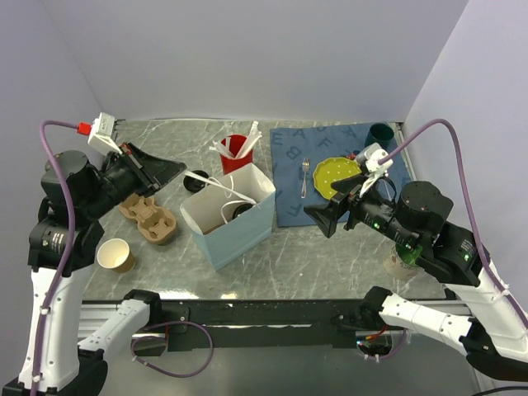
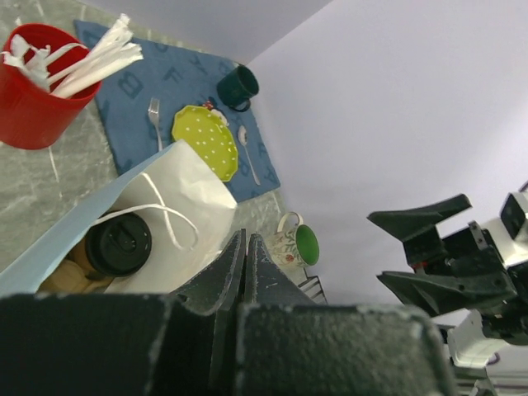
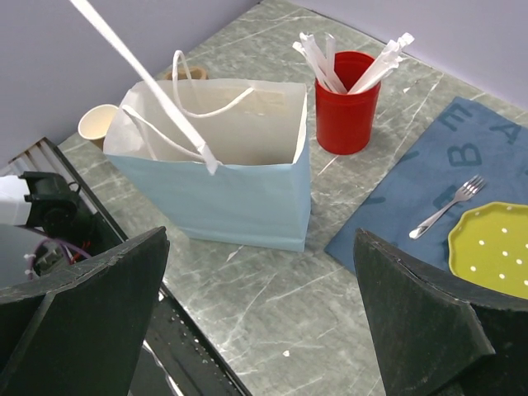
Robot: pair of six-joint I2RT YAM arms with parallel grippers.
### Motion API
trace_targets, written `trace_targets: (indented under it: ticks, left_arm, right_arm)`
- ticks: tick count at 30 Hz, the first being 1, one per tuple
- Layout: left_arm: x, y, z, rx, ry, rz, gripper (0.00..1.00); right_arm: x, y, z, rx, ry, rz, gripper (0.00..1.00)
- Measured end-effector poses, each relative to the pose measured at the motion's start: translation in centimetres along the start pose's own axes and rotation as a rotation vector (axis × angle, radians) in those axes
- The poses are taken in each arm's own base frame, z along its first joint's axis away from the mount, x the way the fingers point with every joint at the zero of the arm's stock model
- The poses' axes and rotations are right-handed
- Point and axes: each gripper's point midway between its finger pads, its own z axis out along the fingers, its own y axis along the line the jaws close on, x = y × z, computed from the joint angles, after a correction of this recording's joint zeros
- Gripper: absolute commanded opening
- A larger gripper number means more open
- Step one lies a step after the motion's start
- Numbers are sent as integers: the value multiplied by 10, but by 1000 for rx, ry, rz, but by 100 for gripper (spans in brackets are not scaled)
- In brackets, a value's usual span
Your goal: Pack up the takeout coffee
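Note:
The takeout coffee (image 1: pixel 240 211), a brown cup with a round black lid (image 2: pixel 120 243), stands inside the light blue paper bag (image 1: pixel 235 219) at the table's middle. The bag is upright and open, with white handles. My left gripper (image 1: pixel 179 167) hovers left of the bag's rim, shut and holding a white wrapped straw; in the left wrist view its fingertips (image 2: pixel 245 241) point over the bag (image 2: pixel 177 186). My right gripper (image 1: pixel 323 216) stands open to the right of the bag, above bare table. In the right wrist view the bag (image 3: pixel 239 198) hides the coffee, with the right gripper (image 3: pixel 264 305) empty.
A brown cup carrier (image 1: pixel 148 218) and a lidless paper cup (image 1: pixel 115 256) sit left of the bag. Behind it stands a red cup of white utensils (image 1: pixel 235 153). A blue mat (image 1: pixel 289 206) holds a fork (image 1: pixel 304 177), yellow plate (image 1: pixel 337 175) and dark green mug (image 1: pixel 379 134). A floral mug (image 2: pixel 295 243) sits at the near right.

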Motion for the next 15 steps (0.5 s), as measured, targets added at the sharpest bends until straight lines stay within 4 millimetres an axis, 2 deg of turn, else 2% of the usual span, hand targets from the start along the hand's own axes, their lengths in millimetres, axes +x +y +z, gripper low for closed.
trace_targets:
  ticks: [5, 10, 15]
  left_arm:
    - [-3, 9, 4, -23, -34, -20, 1]
    - [-10, 4, 2, -2, -87, -29, 1]
    - [0, 16, 1, 0, -99, -43, 1]
  right_arm:
    - [2, 0, -1, -3, 10, -1, 100]
    - [4, 0, -1, -2, 18, -1, 100]
    - [4, 0, -1, -5, 17, -8, 100]
